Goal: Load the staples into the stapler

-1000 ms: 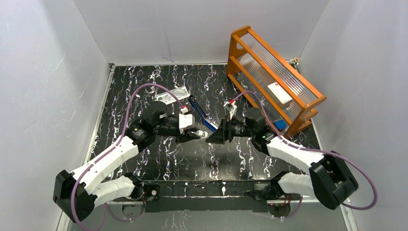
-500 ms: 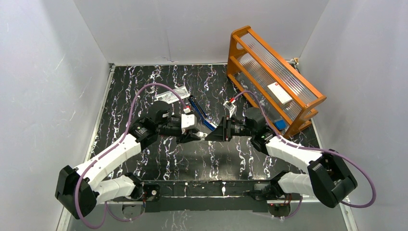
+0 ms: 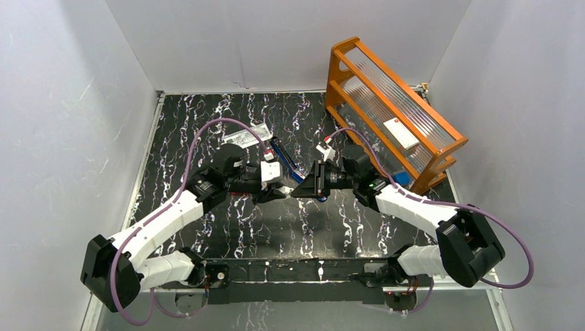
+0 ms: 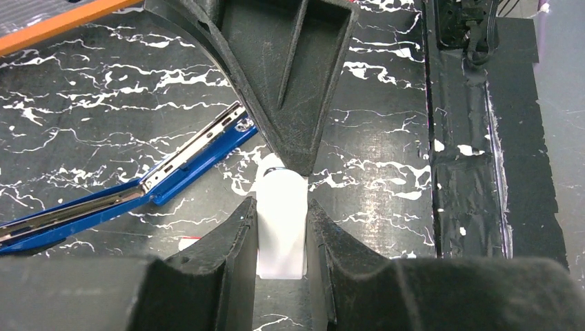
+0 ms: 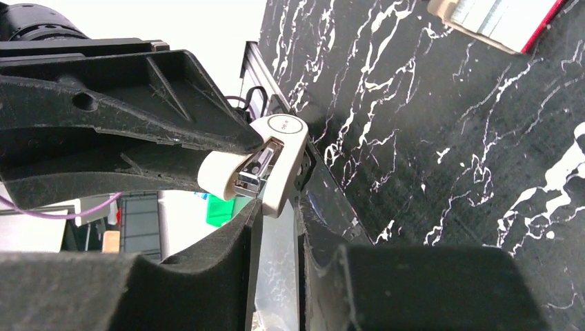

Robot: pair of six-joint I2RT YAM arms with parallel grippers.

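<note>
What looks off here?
Both arms are on a small white gadget held in the air: the left gripper clamps one end, the right gripper is closing on the other. The blue stapler lies open and untouched on the table.

Honestly, nothing here is properly readable. Closest thing is the little round button (image 5: 286,125) on the end of the white gadget (image 5: 279,169) in the right wrist view: there's tiny dark lettering on it, but it's way too small to make out. From the top view there's a white label (image 3: 401,132) with a small red mark lying in the orange rack (image 3: 345,52), and any print on it is just a blur. Same with the pale packet (image 3: 248,135) at the far side of the table: dark markings on it, none legible. No brand, number or sign I could actually quote.
</note>
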